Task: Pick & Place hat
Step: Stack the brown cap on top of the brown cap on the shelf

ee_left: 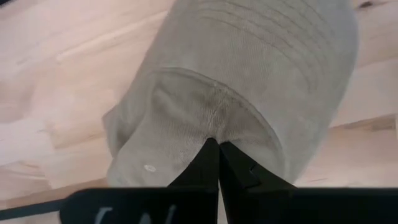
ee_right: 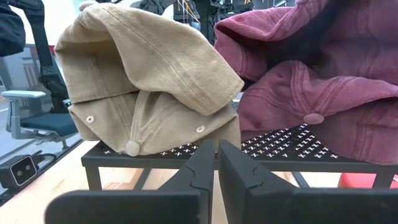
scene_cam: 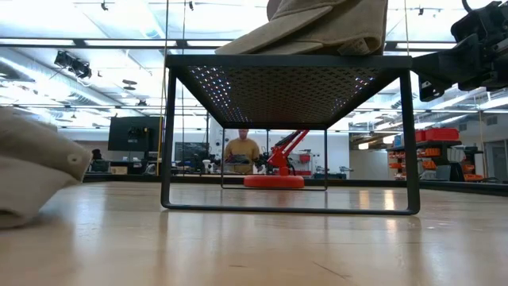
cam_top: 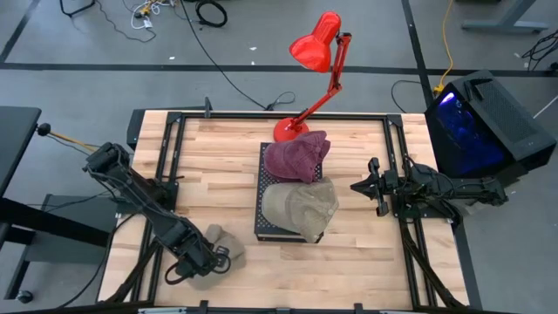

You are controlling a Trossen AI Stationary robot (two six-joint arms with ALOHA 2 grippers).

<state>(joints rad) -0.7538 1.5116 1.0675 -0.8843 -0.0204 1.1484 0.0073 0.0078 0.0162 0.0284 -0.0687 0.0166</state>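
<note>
the left gripper (cam_top: 212, 259) sits low at the near left corner of the counter (cam_top: 349, 262), its jaws shut and empty above a grey-tan hat (cam_top: 218, 257) that lies on the wood; in the left wrist view the two fingertips (ee_left: 217, 155) meet in a point right at the hat's crown, with no fabric between them; pinching a fold is likely the only way thin jaws can take hold of a soft, slumped cap; the hat (ee_left: 236, 93) spreads out ahead of the jaws, flat on the boards, not lifted as far as can be told.

well away from those jaws, at the counter's middle, a black mesh stand (cam_top: 261, 222) carries two more caps: a khaki hat (cam_top: 301, 209) on its nearer half and a maroon hat (cam_top: 296, 157) on its farther half, touching each other; the stand seems to be the place where hats are gathered, so the one below the jaws probably belongs there too, though little room is left.

the right gripper (cam_top: 370, 186) waits beside the stand, facing the two caps, jaws nearly closed and empty; a red lamp (cam_top: 318, 52) stands behind the stand.
</note>
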